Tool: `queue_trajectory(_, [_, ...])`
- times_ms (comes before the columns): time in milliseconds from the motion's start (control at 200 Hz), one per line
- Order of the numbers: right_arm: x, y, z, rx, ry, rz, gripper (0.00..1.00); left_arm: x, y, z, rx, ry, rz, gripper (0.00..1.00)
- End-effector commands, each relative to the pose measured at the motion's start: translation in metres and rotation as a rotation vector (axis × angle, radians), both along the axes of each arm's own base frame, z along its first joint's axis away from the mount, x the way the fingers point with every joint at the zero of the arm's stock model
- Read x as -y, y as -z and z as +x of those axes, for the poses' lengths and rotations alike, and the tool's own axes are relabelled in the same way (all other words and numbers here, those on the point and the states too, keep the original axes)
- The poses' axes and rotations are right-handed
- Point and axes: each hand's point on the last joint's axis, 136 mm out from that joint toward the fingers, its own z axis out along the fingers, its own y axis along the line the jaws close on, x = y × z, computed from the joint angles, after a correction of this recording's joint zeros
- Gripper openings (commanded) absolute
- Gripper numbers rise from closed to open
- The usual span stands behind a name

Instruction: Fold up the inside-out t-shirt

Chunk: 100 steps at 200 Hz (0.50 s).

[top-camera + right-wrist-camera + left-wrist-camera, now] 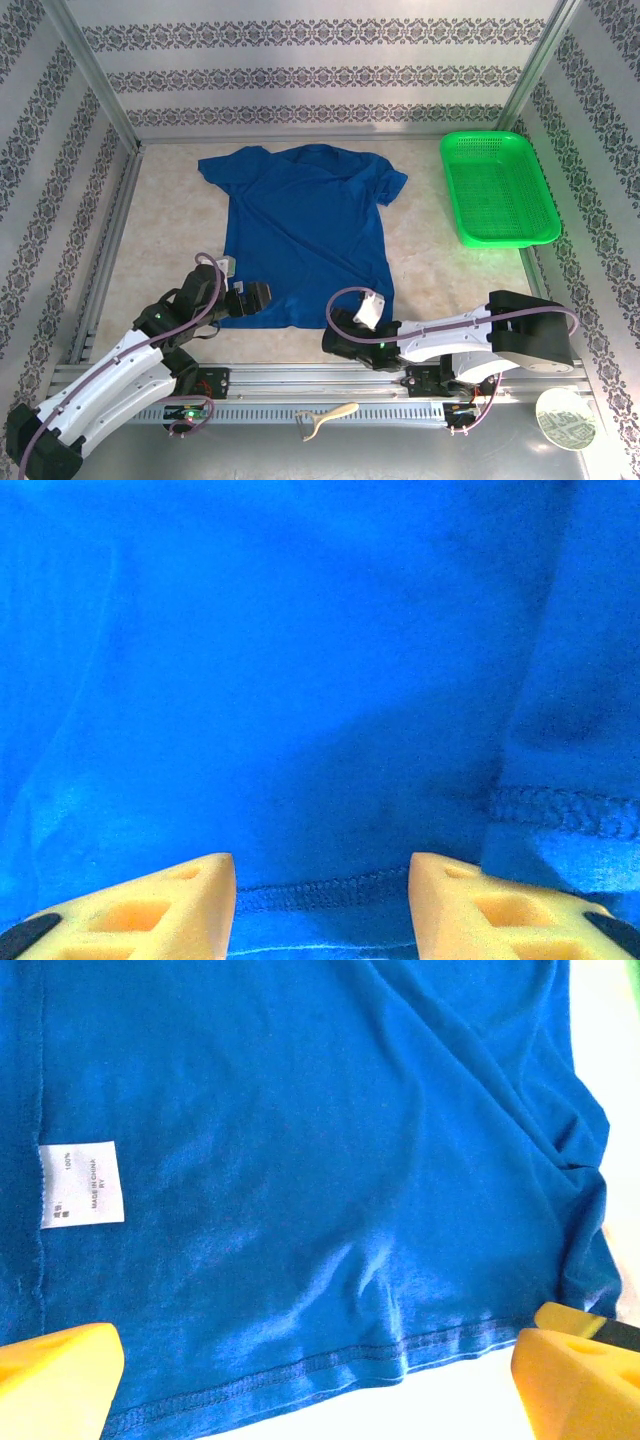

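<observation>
No fold yet: the royal blue cloth t-shirt [305, 235] lies flat, left tool [318, 1370] wide open, right tool [322, 880] half-open, both empty at its hem.

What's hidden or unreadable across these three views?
1) Fine print on the label: left wrist view, too small past "MADE IN CHINA".
2) Bottom hem corners of the t-shirt: top view, covered by the left tool and right tool.
3) Whether the right tool touches the hem: right wrist view, fingers cut off by the bottom edge.
</observation>
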Motion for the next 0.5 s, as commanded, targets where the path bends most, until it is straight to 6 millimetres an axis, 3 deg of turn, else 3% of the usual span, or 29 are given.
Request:
queue_trajectory(0, [-0.003, 0.002, 0.001, 0.003, -0.016, 0.014, 0.51, 0.008, -0.006, 0.003, 0.031, 0.024, -0.030, 1.00])
queue_trajectory(160, [-0.009, 0.008, -0.002, -0.021, -0.031, 0.014, 0.55, 0.009, -0.006, 0.004, 0.034, 0.024, -0.033, 1.00])
queue_trajectory(330, [-0.006, 0.020, -0.002, -0.033, -0.012, 0.012, 0.49, 0.011, -0.005, 0.005, 0.028, 0.027, -0.037, 1.00])
queue_trajectory(390, [-0.004, 0.021, -0.002, -0.033, -0.004, 0.014, 0.43, 0.011, -0.004, 0.004, 0.025, 0.030, -0.034, 1.00])
queue_trajectory(495, [0.001, 0.020, -0.001, -0.028, 0.002, 0.023, 0.20, 0.012, -0.005, 0.005, 0.029, 0.034, -0.032, 1.00])
